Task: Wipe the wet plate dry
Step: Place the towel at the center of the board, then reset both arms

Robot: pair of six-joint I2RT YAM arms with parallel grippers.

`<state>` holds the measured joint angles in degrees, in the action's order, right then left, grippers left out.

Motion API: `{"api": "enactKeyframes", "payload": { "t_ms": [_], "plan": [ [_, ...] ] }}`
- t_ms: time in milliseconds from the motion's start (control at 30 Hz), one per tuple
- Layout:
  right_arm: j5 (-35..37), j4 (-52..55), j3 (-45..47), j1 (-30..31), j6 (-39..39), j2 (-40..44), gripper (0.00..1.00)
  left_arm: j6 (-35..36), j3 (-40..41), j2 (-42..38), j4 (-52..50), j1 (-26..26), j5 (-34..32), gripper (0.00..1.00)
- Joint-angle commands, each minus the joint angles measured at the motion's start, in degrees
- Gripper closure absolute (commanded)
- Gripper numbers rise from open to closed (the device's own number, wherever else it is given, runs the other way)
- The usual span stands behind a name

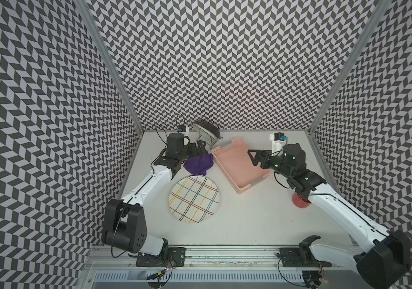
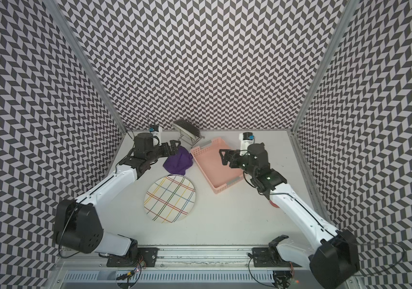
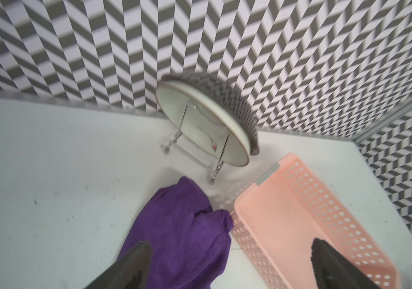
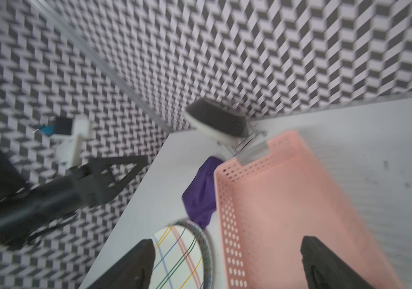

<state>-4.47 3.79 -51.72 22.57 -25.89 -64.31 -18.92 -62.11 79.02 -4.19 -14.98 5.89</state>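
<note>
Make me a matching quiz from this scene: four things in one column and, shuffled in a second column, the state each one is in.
Things
1. plaid plate
2. purple cloth
3. pink basket
4. grey bowl

States
A. nothing inside its perforated walls
B. propped up at a tilt
C. lying flat, face up
D. crumpled in a heap

Pairs: 1-C, 2-D, 3-A, 4-B

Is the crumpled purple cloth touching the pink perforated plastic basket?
Touching. In the left wrist view a fold of the purple cloth lies against a corner of the pink basket, with no gap showing between them.
</note>
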Motion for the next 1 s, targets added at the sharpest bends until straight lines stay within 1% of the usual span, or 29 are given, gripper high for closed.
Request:
{"api": "enactKeyframes", "payload": {
  "t_ms": [0,33,100,200,267,333,367,467,533,667,767,867,967],
  "plan": [
    [9.9,-9.0,5.6,-4.9,0.9,5.4,0.0,0.6,5.1,-9.2,7.9,0.4,-4.0,0.0],
    [11.5,-10.7,8.0,-6.8,1.7,6.5,0.0,0.7,8.0,-12.0,10.2,0.7,-5.4,0.0],
    [13.9,-12.4,11.6,-9.6,3.7,7.6,0.0,2.2,15.8,-17.6,18.4,1.1,-8.9,0.0],
    [18.4,-17.2,17.4,-13.6,7.6,7.2,0.0,5.8,27.9,-24.5,30.2,1.9,-15.8,0.0],
    [21.3,-23.9,22.5,-14.8,10.5,6.5,0.0,7.3,34.4,-26.6,36.2,2.4,-19.0,0.0],
    [22.4,-31.0,27.1,-15.4,14.7,5.5,0.0,8.9,40.0,-26.9,41.3,2.7,-19.8,0.0],
    [22.9,-34.4,29.1,-15.8,16.5,4.8,0.0,9.1,41.5,-26.4,42.8,3.1,-20.0,0.0],
    [23.9,-43.7,32.5,-17.2,20.4,1.3,0.0,8.9,43.0,-23.0,41.2,4.6,-21.7,0.0],
    [24.0,-47.4,33.2,-18.1,22.2,-2.2,0.0,9.9,44.0,-20.9,40.5,5.5,-23.3,0.0],
    [23.0,-54.3,33.3,-19.1,25.3,-10.0,0.0,14.6,47.5,-19.0,44.8,5.8,-25.4,0.0],
    [21.9,-62.7,34.2,-19.3,26.9,-15.0,0.0,15.0,48.2,-17.8,45.4,5.8,-25.6,0.0],
    [21.2,-61.2,31.8,-19.7,27.4,-19.2,0.0,15.4,48.2,-16.9,45.8,5.8,-24.2,0.0],
    [19.7,-56.6,28.5,-19.8,28.4,-21.0,0.0,15.6,48.3,-15.1,47.4,5.9,-23.9,0.0]
  ]
}}
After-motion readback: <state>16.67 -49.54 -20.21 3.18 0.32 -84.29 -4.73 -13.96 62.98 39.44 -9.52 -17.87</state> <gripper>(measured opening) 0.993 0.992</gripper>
